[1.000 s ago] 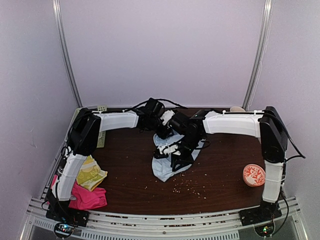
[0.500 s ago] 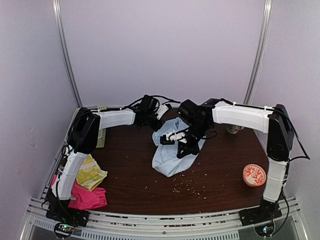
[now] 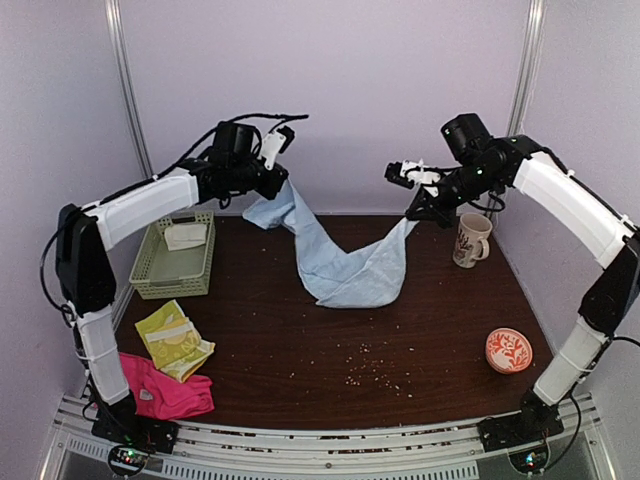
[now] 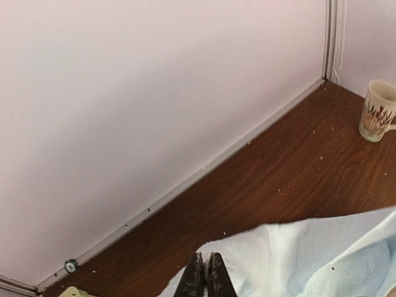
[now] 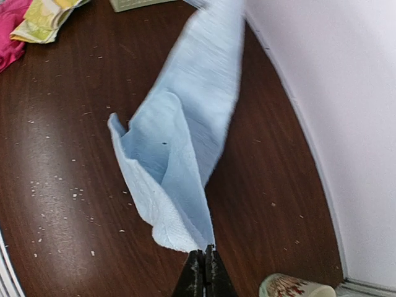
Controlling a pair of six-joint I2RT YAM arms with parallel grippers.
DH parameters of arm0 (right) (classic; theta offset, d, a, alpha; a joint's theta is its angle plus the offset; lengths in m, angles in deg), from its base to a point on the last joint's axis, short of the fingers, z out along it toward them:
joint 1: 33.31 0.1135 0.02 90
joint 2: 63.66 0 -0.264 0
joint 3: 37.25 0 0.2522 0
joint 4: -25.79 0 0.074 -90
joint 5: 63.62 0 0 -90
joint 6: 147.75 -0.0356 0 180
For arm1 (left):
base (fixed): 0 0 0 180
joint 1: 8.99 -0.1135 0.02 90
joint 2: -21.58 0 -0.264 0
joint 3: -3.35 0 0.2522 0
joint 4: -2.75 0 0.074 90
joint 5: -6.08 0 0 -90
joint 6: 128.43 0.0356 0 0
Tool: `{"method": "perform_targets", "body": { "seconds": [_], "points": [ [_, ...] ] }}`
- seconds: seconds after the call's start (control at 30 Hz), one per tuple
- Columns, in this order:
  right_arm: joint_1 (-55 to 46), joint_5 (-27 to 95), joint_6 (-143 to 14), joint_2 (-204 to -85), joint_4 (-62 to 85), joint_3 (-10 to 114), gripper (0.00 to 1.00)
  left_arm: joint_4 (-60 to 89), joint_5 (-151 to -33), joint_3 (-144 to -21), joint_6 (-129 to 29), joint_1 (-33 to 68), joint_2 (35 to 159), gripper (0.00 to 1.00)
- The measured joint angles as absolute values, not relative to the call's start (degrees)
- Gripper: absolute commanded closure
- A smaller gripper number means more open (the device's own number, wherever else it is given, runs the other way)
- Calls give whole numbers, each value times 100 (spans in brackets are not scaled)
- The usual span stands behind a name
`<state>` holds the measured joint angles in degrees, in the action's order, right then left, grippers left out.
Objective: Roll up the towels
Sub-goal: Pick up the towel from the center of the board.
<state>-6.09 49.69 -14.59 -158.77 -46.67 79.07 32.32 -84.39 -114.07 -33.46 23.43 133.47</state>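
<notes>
Brown tabletop [image 3: 420,340] lies below the blue towel [image 3: 350,275], seemingly limp and light, sagging between left fingers [image 4: 195,281] and right fingers [image 5: 193,278], each pinched on a corner.

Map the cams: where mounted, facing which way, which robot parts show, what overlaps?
Top external: above, behind the bases, looking down at the table; both arms, left end effector and right end effector holding up the pale blue towel.
Left wrist: rides the left arm, faces back wall; own shut fingertips.
Right wrist: rides the right arm, looks down the hanging towel to the table; own shut fingertips.
Shared: both wrist views catch towel and mug.
</notes>
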Motion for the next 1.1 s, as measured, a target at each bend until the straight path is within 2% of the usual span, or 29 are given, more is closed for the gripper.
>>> {"method": "perform_targets", "body": {
  "seconds": [0.2, 0.37, 0.47, 0.5, 0.57, 0.6, 0.7, 0.87, 1.0, 1.1],
  "points": [
    [-1686, 4389, -1428, -15029, -4049, 7597, 100, 3479, -8050, -11073, -3365, 2352, 11640, 100],
    [-1850, 4081, -1286, -13774, -3482, 5949, 100, 3600, -8155, -9840, -3562, 2352, 10049, 100],
    [-1831, 3963, -1234, -13162, -3360, 4777, 91, 3796, -8494, -8843, -3726, 2352, 9437, 100],
    [-1831, 3930, -1208, -13055, -3345, 4469, 85, 3888, -8601, -8502, -3794, 2352, 9345, 100],
    [-1835, 3882, -1162, -12959, -3380, 3958, 64, 4126, -8784, -7886, -3925, 2358, 9301, 100],
    [-1835, 3876, -1151, -12963, -3397, 3789, 58, 4214, -8850, -7635, -3984, 2361, 9301, 100],
    [-1850, 3861, -1118, -13101, -3487, 3527, 49, 4452, -8970, -6940, -4174, 2361, 9315, 100],
    [-2161, 4177, -1275, -13822, -3609, 3774, 46, 4474, -8918, -6817, -4373, 2361, 9588, 100],
    [-2329, 4309, -1302, -14380, -3675, 4032, 53, 4406, -8813, -6920, -4432, 2361, 9946, 100],
    [-2340, 4302, -1083, -14574, -3775, 3859, 54, 4417, -8612, -6985, -4432, 2361, 10134, 100]
  ]
}}
